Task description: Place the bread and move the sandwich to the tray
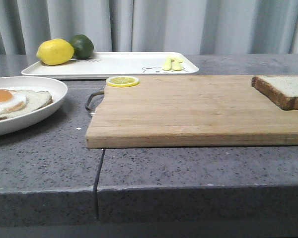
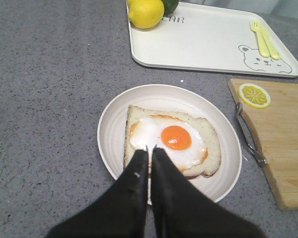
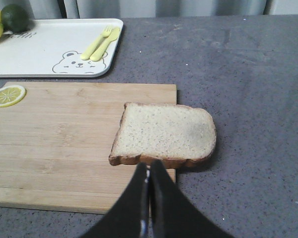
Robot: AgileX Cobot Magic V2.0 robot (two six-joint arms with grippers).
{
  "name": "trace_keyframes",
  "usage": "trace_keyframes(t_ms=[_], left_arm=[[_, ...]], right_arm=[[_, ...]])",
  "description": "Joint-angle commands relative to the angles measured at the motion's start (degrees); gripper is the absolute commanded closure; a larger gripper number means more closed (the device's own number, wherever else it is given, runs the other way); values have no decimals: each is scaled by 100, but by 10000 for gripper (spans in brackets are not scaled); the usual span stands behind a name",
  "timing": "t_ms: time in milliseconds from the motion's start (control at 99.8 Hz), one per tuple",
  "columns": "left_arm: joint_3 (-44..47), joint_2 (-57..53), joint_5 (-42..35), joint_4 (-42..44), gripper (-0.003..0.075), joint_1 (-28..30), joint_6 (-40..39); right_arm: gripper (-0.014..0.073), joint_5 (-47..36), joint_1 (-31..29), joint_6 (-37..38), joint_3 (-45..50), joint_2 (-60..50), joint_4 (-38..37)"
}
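The bread (image 1: 285, 90) lies on the right end of the wooden cutting board (image 1: 188, 111), overhanging its edge in the right wrist view (image 3: 164, 135). My right gripper (image 3: 149, 166) is shut and empty, high above the table. The egg-topped slice (image 2: 171, 141) lies on a round white plate (image 2: 114, 131) at the left, also seen in the front view (image 1: 17, 101). My left gripper (image 2: 149, 151) is shut and empty above the plate's near side. The white tray (image 1: 129, 63) with a bear drawing (image 2: 262, 60) stands behind. Neither gripper shows in the front view.
A lemon (image 1: 54, 51) and an avocado (image 1: 82, 46) sit on the tray's left end, and yellow cutlery (image 1: 172, 63) on its right. A lemon slice (image 1: 122, 81) lies on the board's far left corner, above its metal handle (image 1: 93, 99). A curtain hangs behind.
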Motion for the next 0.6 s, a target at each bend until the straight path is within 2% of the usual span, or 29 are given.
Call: trace_keyframes(t_ms=[0, 591], left_arm=[[-261, 184, -301, -87, 739, -20, -33], [-261, 223, -290, -121, 733, -20, -33]], right_arm=[[653, -208, -28, 15, -344, 278, 11], [636, -125, -28, 15, -339, 357, 16]])
